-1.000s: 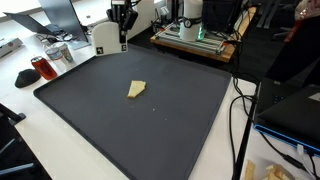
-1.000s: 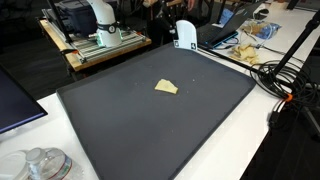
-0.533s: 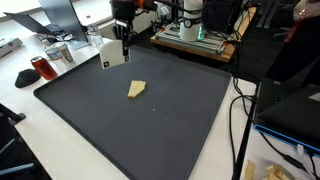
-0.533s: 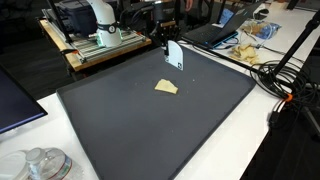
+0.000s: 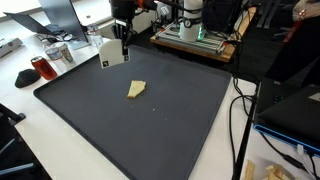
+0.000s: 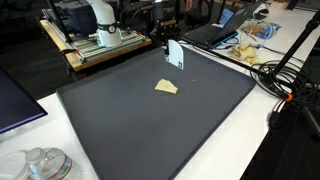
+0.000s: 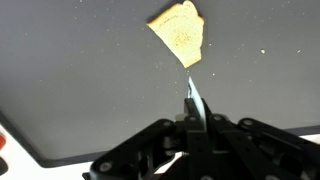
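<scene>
We see tool (image 5: pixel 121 40) clenched on white card (image 5: pixel 113 52). Card hangs down from fingertips, over black mat (image 5: pixel 185 125) on tabletop (image 5: pixel 22 112). We cannot tell whether card's lower edge touches mat. In wrist view card shows edge-on, a thin sliver pinched between jaws. Yellow wedge (image 7: pixel 180 32) lies flat on mat, ahead of tool, apart from card.

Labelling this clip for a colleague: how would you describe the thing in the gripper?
Find the big black mat. Near its far edge the gripper is shut on a flat white card. Unlike the tan wedge lying on the mat, it is white and held upright.
</scene>
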